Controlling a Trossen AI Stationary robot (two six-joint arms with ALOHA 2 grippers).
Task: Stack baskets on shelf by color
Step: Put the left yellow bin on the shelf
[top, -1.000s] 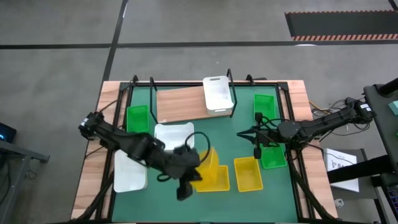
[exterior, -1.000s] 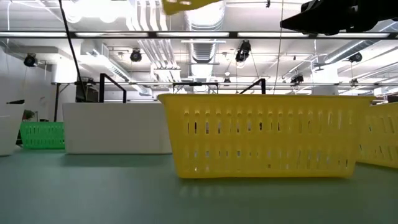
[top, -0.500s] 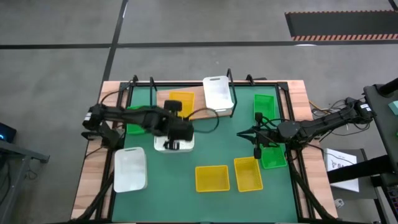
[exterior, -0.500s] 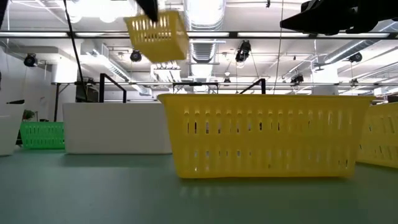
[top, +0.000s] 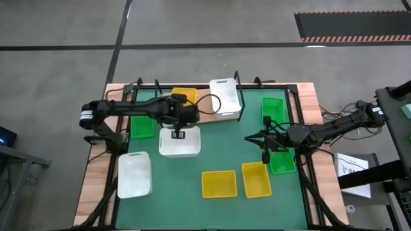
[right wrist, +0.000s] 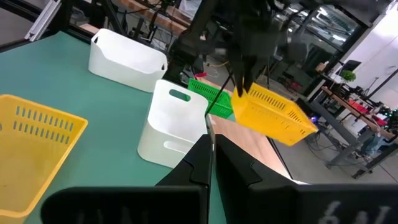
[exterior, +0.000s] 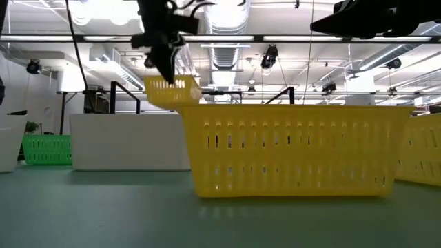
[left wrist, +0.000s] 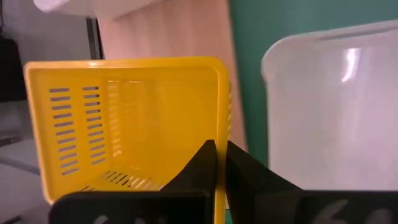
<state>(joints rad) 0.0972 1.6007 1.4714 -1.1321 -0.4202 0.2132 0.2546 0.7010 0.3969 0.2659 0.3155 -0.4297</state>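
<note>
A yellow basket hangs over the wooden shelf at the back of the table, seen from above, held by the left gripper, with a white basket on the shelf just to its right. On the green mat lie a second white basket, a third at the front left, three green baskets and two yellow ones. The right gripper waits over the mat's right side. From table height, the carried basket hangs tilted in the air behind a large yellow basket. The left wrist camera shows the two fingers pinched tight on the yellow basket's rim. The right wrist camera shows that gripper's fingers pressed together with nothing between them, and the carried basket tilted above the shelf.
</note>
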